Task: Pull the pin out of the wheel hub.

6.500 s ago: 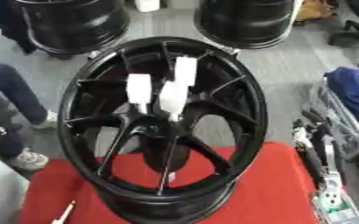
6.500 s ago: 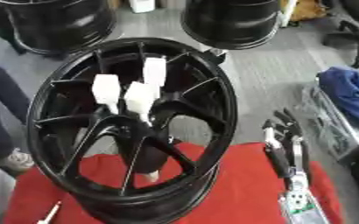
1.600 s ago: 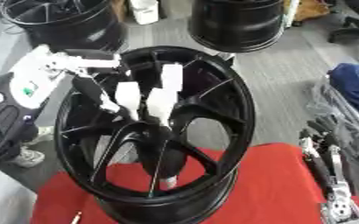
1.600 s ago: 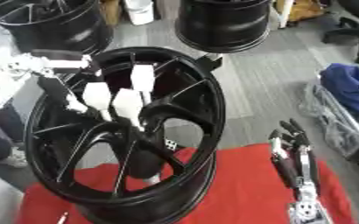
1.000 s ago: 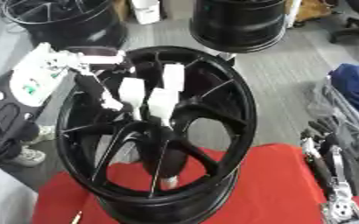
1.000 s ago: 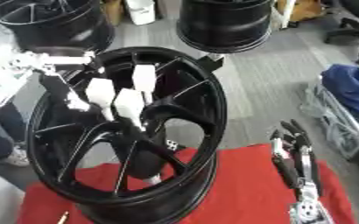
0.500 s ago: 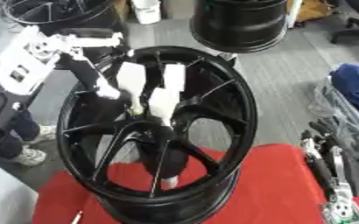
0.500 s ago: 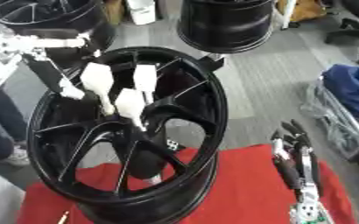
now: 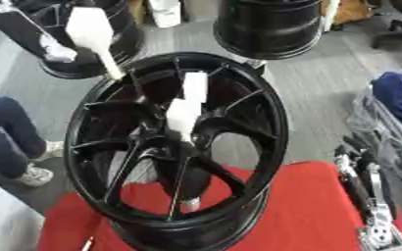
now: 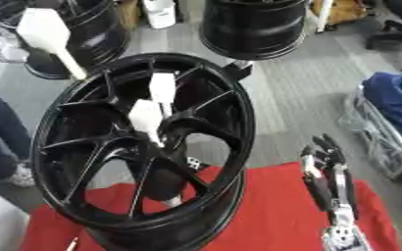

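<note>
Left eye view: left hand (image 9: 54, 49) blurred, cropped.

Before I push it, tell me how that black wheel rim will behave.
The black wheel rim lies flat, face up, on the red cloth, so a push may slide it. It looks like thick rigid metal, probably heavy and stiff, not fragile.

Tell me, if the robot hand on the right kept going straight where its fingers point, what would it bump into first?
Probably nothing nearby. The right robot hand points up and away over grey floor, beside the wheel hub; depth is unclear.
</note>
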Controlling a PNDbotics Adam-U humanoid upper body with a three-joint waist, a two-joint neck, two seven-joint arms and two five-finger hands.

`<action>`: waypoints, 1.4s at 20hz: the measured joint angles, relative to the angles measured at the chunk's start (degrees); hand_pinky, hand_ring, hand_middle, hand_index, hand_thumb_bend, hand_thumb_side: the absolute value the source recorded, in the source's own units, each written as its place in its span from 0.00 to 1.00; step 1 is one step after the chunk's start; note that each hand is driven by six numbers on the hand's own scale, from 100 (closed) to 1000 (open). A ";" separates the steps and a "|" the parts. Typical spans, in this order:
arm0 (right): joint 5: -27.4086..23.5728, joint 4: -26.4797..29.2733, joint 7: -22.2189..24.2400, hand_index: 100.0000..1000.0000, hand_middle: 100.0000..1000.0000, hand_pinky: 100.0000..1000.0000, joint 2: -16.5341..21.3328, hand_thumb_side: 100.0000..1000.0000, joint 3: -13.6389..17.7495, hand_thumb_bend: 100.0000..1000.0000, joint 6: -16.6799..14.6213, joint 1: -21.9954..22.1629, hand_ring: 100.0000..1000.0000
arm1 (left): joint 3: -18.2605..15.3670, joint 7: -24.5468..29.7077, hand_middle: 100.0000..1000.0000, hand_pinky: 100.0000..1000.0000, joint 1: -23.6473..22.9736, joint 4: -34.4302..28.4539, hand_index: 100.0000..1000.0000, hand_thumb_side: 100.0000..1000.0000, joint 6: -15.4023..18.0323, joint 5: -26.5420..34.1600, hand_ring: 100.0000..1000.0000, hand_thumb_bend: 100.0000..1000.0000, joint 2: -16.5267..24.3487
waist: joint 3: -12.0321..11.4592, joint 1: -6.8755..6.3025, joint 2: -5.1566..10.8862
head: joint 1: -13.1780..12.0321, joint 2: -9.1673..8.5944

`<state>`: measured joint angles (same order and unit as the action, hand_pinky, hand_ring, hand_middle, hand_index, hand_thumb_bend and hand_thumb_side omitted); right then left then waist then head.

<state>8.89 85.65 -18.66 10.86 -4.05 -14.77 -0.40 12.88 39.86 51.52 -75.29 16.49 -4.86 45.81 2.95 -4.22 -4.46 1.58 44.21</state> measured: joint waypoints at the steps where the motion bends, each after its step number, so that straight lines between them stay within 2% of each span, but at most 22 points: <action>1: 0.00 -0.02 -0.10 0.84 0.99 0.68 0.00 0.67 0.11 0.00 0.02 0.03 0.76 | -1.54 -1.10 0.25 0.42 -1.85 -0.01 0.40 0.01 -0.21 -0.32 0.29 0.10 1.73 | -0.10 -0.03 0.02 | 0.08 0.00; 5: 0.00 -0.12 -0.27 0.84 0.99 0.68 0.00 0.67 0.19 0.00 -0.07 0.23 0.76 | -6.83 -5.02 0.26 0.42 -10.28 1.84 0.41 0.01 -1.48 -2.14 0.29 0.09 7.11 | -0.19 0.08 0.07 | 0.40 0.00; 8: 0.00 -0.21 -0.29 0.84 0.99 0.68 0.00 0.67 0.19 0.00 -0.08 0.32 0.76 | -8.71 -6.62 0.27 0.43 -14.92 7.03 0.42 0.01 -2.81 -5.32 0.31 0.10 8.23 | -0.20 0.16 0.11 | 0.48 0.00; 9: 0.00 -0.27 -0.29 0.84 0.99 0.68 0.00 0.67 0.19 0.00 -0.08 0.39 0.76 | -9.04 -6.97 0.35 0.49 -15.76 9.28 0.50 0.09 -3.03 -6.75 0.38 0.15 8.18 | -0.19 0.31 0.11 | 0.48 0.00; 10: 0.00 -0.30 -0.29 0.84 0.99 0.68 0.00 0.67 0.19 0.00 -0.07 0.39 0.76 | -9.37 -7.33 0.39 0.51 -16.28 11.71 0.54 0.16 -3.25 -8.61 0.41 0.19 7.99 | -0.17 0.49 0.11 | 0.48 0.00; 11: 0.00 -0.31 -0.28 0.84 0.99 0.68 0.00 0.67 0.18 0.00 -0.07 0.40 0.76 | -9.75 -7.81 0.44 0.53 -16.45 14.39 0.59 0.28 -3.47 -10.77 0.45 0.29 7.37 | -0.15 0.65 0.12 | 0.47 0.00; 12: 0.00 -0.31 -0.28 0.84 0.99 0.68 -0.01 0.67 0.17 0.00 -0.06 0.39 0.76 | -10.18 -8.43 0.48 0.56 -16.46 17.15 0.63 0.34 -3.63 -13.02 0.49 0.37 6.39 | -0.08 0.80 0.12 | 0.47 0.00; 13: 0.00 -0.32 -0.27 0.84 0.99 0.68 -0.02 0.67 0.17 0.00 -0.06 0.38 0.76 | -10.59 -9.18 0.48 0.56 -16.35 19.82 0.63 0.34 -3.67 -15.18 0.49 0.37 5.18 | 0.06 0.89 0.12 | 0.45 0.00; 14: -0.01 -0.32 -0.26 0.84 0.99 0.68 -0.02 0.67 0.17 0.00 -0.05 0.38 0.76 | -10.98 -10.06 0.63 0.66 -16.19 22.27 0.76 0.46 -3.64 -17.23 0.61 0.59 3.99 | 0.20 1.00 0.12 | 0.42 0.00; 16: -0.06 -0.32 -0.26 0.84 0.99 0.68 -0.04 0.67 0.17 0.00 -0.05 0.35 0.76 | -11.91 -12.52 0.79 0.78 -15.64 26.96 0.87 0.55 -3.94 -21.56 0.78 0.75 1.78 | 0.30 1.15 0.12 | 0.40 0.00; 17: -0.08 -0.32 -0.26 0.84 0.99 0.68 -0.06 0.68 0.17 0.00 -0.05 0.34 0.76 | -12.42 -13.89 0.85 0.81 -15.50 29.16 0.91 0.56 -4.19 -23.56 0.82 0.80 0.79 | 0.38 1.19 0.11 | 0.38 0.00; 20: -0.09 -0.32 -0.26 0.84 0.99 0.68 -0.11 0.68 0.17 0.00 -0.05 0.31 0.76 | -13.94 -18.07 0.91 0.83 -15.28 34.74 0.94 0.58 -4.94 -27.94 0.87 0.84 -1.84 | 0.55 1.20 0.10 | 0.35 0.00; 23: -0.09 -0.32 -0.26 0.84 0.99 0.68 -0.22 0.67 0.17 0.00 -0.05 0.11 0.76 | -15.31 -22.12 0.87 0.78 -15.44 37.07 0.91 0.59 -5.21 -28.93 0.82 0.79 -3.37 | 0.55 1.23 0.10 | 0.37 0.00; 25: -0.09 -0.32 -0.26 0.84 0.99 0.68 -0.37 0.67 0.17 0.00 -0.05 0.08 0.76 | -16.27 -24.86 0.83 0.73 -16.34 36.67 0.88 0.60 -5.34 -27.44 0.78 0.72 -4.08 | 0.55 1.23 0.10 | 0.39 0.00; 26: -0.09 -0.32 -0.27 0.84 0.99 0.68 -0.47 0.67 0.17 0.00 -0.06 0.08 0.76 | -16.80 -26.13 0.83 0.73 -17.00 35.59 0.88 0.60 -5.37 -25.84 0.78 0.72 -4.41 | 0.53 1.28 0.10 | 0.44 0.00; 28: -0.10 -0.32 -0.27 0.84 0.99 0.68 -0.52 0.67 0.18 0.00 -0.06 0.07 0.76 | -17.98 -28.15 0.77 0.67 -18.94 31.69 0.82 0.62 -5.28 -20.97 0.73 0.64 -5.20 | 0.39 1.36 0.10 | 0.50 0.00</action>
<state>8.79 85.33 -18.94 10.33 -3.87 -14.83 -0.33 -5.11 11.71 32.58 -43.59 11.21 -25.83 40.61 3.34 -2.87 -4.36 2.08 44.21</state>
